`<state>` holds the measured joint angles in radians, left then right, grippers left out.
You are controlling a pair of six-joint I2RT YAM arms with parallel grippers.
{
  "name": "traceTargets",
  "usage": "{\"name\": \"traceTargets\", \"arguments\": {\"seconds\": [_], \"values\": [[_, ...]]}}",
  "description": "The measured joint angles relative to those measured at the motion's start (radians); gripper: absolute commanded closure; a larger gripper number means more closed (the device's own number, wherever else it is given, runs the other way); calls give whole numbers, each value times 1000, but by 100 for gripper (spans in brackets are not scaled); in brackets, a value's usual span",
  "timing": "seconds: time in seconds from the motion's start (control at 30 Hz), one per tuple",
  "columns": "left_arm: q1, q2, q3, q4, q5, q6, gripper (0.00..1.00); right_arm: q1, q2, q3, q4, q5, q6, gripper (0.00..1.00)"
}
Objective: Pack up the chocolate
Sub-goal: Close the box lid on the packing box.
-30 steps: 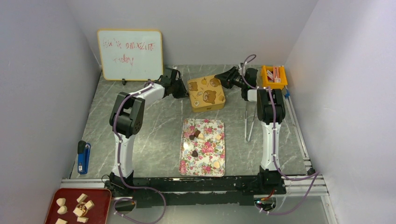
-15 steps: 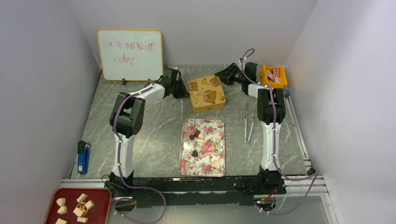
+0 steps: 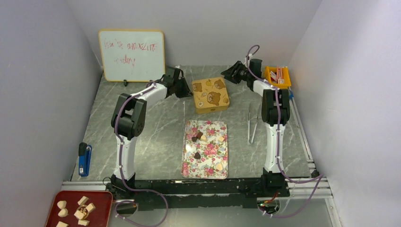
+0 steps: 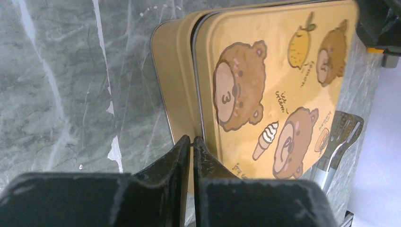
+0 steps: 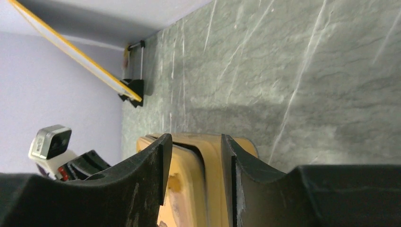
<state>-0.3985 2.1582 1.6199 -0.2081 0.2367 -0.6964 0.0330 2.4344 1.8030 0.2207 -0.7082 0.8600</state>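
Note:
Several small chocolates (image 3: 197, 155), dark brown, tan and cream, lie scattered on a floral tray (image 3: 191, 165) at the table's middle. Behind it stands a yellow tin with bear pictures (image 3: 210, 94), its lid on. My left gripper (image 3: 185, 92) is shut, and in the left wrist view its tips (image 4: 191, 138) press against the tin (image 4: 265, 71) at the seam under the lid. My right gripper (image 3: 229, 75) hovers open at the tin's far right corner. In the right wrist view the tin's edge (image 5: 187, 198) shows between the fingers of that gripper (image 5: 195, 138).
Metal tongs (image 3: 252, 123) lie right of the floral tray. An orange box (image 3: 277, 76) sits at the back right, a whiteboard (image 3: 132, 55) at the back left. A blue tool (image 3: 84, 159) lies at the left. A red tray (image 3: 56, 217) with pale chunks is at the near left.
The right gripper has drawn back from the tin's corner, opening slightly. The tin has shifted a little to the right. The left gripper stays shut at the tin's side.

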Motion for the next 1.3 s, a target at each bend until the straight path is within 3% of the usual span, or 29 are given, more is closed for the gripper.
{"name": "traceTargets", "arguments": {"seconds": [0.47, 0.7, 0.87, 1.17, 1.3], "values": [[0, 1, 2, 0, 0, 0, 87, 0, 0, 175, -205, 124, -174, 53], [0, 1, 2, 1, -1, -2, 87, 2, -36, 95, -282, 172, -223, 55], [0, 1, 2, 2, -2, -3, 87, 17, -149, -54, -360, 261, -274, 63], [0, 1, -18, 8, -2, -3, 87, 37, -380, -129, -455, 495, -372, 98], [0, 1, -27, 6, -10, -2, 87, 40, -441, -167, -469, 575, -399, 100]]}}
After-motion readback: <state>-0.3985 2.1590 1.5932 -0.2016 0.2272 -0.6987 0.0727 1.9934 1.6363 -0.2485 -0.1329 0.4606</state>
